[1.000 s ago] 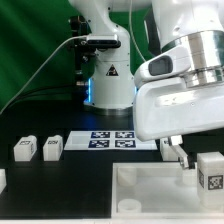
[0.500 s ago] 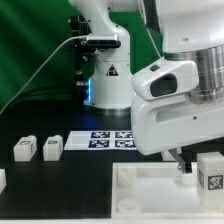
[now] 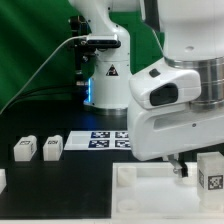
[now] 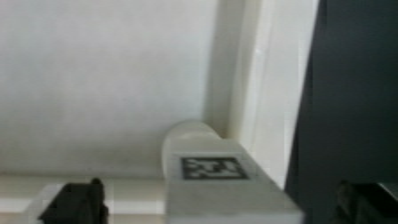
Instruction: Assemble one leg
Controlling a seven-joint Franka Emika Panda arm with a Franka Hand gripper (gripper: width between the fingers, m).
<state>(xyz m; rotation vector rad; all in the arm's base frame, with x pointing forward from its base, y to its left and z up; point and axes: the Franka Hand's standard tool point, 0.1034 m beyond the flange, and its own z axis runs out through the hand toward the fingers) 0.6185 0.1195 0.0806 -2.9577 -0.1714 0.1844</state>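
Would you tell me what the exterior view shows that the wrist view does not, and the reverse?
Only the exterior view shows the arm's base, the marker board and two legs at that view's left. Only the wrist view shows that a third leg, the tagged block beside the wall of the tray, is between the wide-apart fingers. Both show the gripper, that third leg, the tray and the black table.

Marker board (image 3: 100, 140) flat on black desk (image 3: 65, 188). Large white square tray piece (image 3: 150, 200) in front, toward exterior view's right. Green backdrop (image 3: 30, 50) behind.
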